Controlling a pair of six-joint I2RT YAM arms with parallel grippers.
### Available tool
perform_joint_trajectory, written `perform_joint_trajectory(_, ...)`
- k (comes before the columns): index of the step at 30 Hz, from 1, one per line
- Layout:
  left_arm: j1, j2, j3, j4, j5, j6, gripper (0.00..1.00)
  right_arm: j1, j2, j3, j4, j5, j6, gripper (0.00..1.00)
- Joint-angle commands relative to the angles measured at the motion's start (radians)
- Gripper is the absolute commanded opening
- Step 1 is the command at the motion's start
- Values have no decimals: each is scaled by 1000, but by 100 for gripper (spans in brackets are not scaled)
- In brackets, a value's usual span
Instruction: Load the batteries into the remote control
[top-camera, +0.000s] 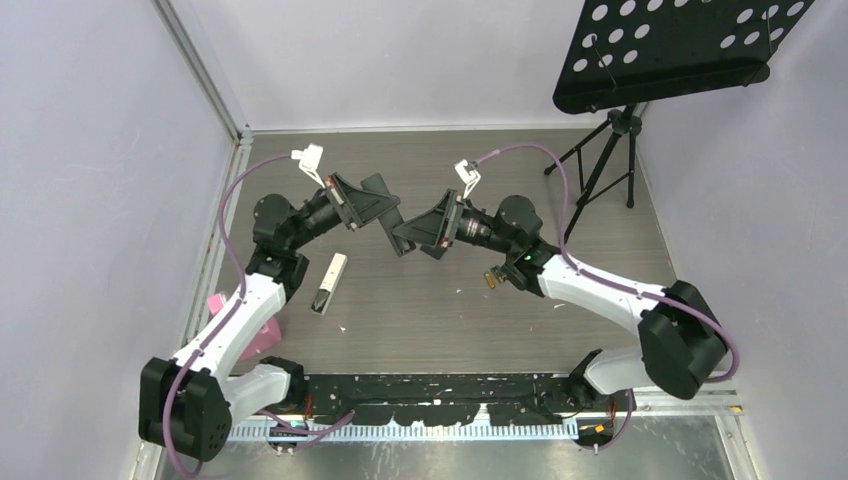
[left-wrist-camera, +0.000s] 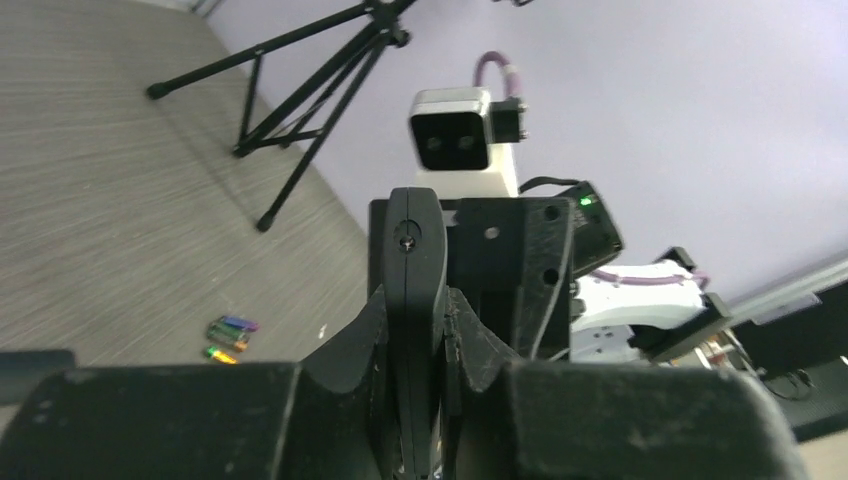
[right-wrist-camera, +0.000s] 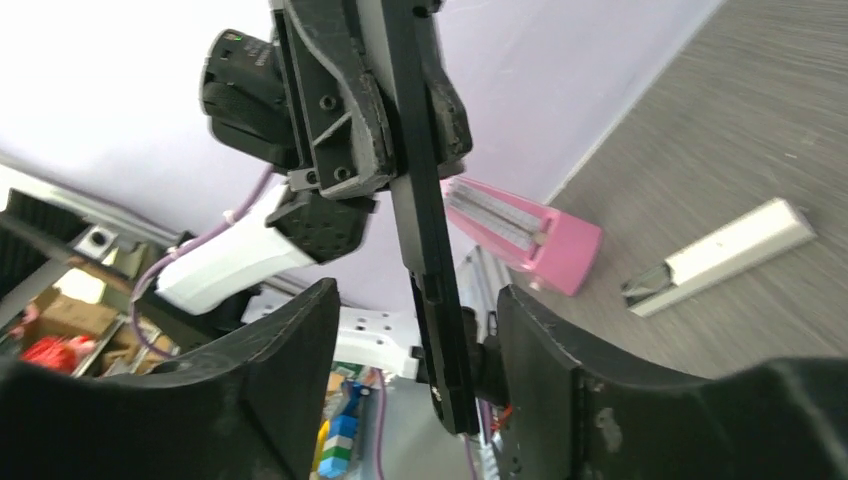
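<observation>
Pale lilac walls (top-camera: 100, 200), grey woodgrain tabletop (top-camera: 450, 320)

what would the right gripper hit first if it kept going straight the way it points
Most likely the black remote: it sits edge-on between the open fingers of the right gripper, clamped by the left gripper just beyond. Exact depth is hard to judge.

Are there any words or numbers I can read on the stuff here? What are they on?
No words or numbers can be read.
Pink box: pale stripes, too blurred for letters.
Batteries: too small to read.
Black remote in the left gripper: only its edge shows, no print.
White bar: no print shows.
</observation>
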Motion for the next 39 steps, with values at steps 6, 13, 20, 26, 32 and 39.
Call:
perform_joint_trajectory(6,-2,-120,121,-760,-403,559,0,-57,-267,-27,-736,332,-260,69)
perform_joint_trajectory(13,-2,-156,92,-811,-445,619,0,-57,-172,118,-1309,777,-435,36)
perform_joint_trajectory(20,-2,-146,91,-785,-403,615,0,-57,6,166,-1383,834,-495,41)
perform_joint_trajectory(26,-2,-142,95,-785,-390,611,0,-57,162,216,-1404,825,-500,37)
perform_joint_trajectory(32,-2,-137,102,-793,-383,616,0,-57,230,225,-1361,839,-514,39)
perform_joint_trajectory(39,-2,-122,111,-795,-378,615,0,-60,295,236,-1338,836,-532,38)
